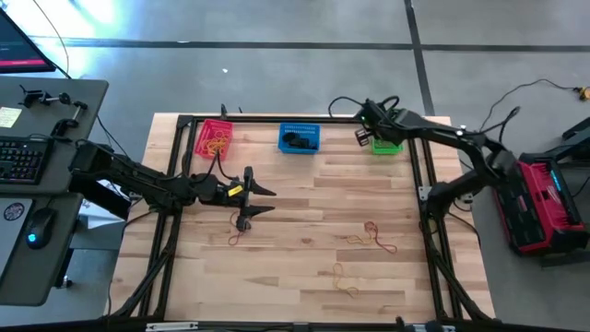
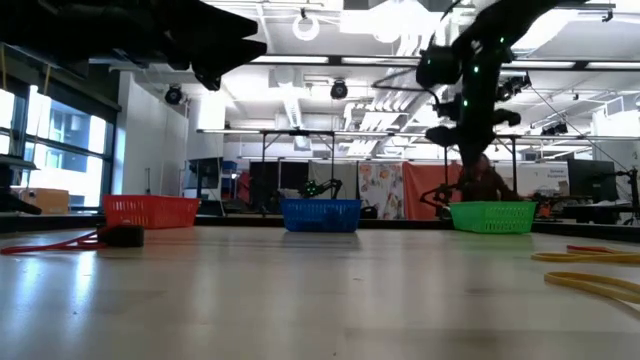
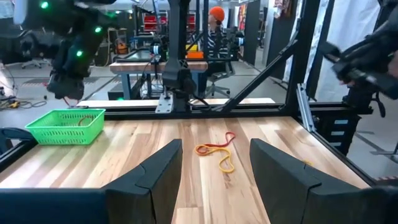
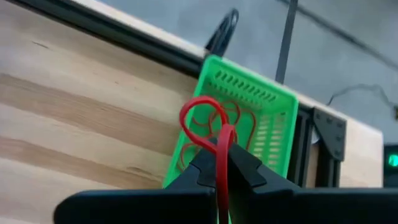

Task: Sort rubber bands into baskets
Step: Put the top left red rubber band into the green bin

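Observation:
Three baskets stand along the table's far edge: red-pink [image 1: 214,138], blue [image 1: 300,138] and green [image 1: 388,145]. My right gripper [image 4: 222,155] hovers just above the green basket's [image 4: 249,124] near-left side, shut on a red rubber band [image 4: 202,124]. More red bands lie inside that basket. My left gripper [image 1: 269,199] stands open and level above the table's left middle, with nothing between its fingers. Loose bands lie flat on the wood: a red one [image 1: 235,235], a red and yellow tangle [image 3: 217,152], and yellow ones [image 1: 346,277]. My right gripper pinches the red band between its two fingertips at one stretch of the loop [image 4: 222,140]. The fingers slant down toward the green basket. The free loop [image 4: 198,118] stands out beyond the fingertips, lifted clear over the basket, and the other end trails back between the fingers.
A black frame [image 1: 424,175] runs round the table, with posts at its corners. Orange-yellow bands fill the red-pink basket, and chunky black objects lie in the blue basket. A desk with a keyboard [image 1: 23,157] stands left of the table. Bare wood lies between the loose bands.

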`<state>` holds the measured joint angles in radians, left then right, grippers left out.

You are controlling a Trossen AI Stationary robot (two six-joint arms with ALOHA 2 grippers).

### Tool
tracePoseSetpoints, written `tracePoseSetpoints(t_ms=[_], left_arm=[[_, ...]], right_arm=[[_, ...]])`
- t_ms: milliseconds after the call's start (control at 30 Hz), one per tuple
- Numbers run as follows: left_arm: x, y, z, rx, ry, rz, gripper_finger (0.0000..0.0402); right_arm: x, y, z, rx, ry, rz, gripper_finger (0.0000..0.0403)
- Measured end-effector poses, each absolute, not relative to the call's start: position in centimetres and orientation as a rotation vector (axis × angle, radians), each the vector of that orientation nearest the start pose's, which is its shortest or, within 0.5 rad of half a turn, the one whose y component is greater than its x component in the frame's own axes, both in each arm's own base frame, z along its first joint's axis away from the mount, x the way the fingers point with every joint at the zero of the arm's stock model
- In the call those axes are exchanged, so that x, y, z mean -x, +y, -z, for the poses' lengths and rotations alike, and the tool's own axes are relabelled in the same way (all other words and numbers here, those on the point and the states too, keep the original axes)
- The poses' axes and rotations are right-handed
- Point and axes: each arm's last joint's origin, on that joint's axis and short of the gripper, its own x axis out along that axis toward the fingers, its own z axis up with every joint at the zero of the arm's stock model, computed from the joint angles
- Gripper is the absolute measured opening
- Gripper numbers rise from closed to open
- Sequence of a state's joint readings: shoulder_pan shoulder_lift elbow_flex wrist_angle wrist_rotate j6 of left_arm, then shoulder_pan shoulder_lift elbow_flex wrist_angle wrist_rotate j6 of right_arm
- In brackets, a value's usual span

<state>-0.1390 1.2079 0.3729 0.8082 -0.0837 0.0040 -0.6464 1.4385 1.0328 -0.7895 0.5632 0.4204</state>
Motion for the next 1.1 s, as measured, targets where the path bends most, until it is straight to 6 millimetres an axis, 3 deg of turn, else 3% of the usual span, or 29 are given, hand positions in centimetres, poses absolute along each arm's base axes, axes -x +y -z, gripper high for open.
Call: tracePoseSetpoints(t_ms=[367,900,1100], left_arm=[[-23.0,-3.0,-20.6,-0.007,0.026,0.053,0.0182],[-23.0,-3.0,-20.7,0.004,0.025,0.054,0.0182],[-23.0,-3.0,-20.7,0.004,0.024,0.054,0.0182]], right_arm=[[-18.8,-21.5,-20.1,-0.569,1.145,1.338,0.0],[-17.7,-24.4,-16.5,-0.699,1.205,1.328,0.0002],[-17.6,-24.5,-16.5,-0.697,1.209,1.339,0.0051]])
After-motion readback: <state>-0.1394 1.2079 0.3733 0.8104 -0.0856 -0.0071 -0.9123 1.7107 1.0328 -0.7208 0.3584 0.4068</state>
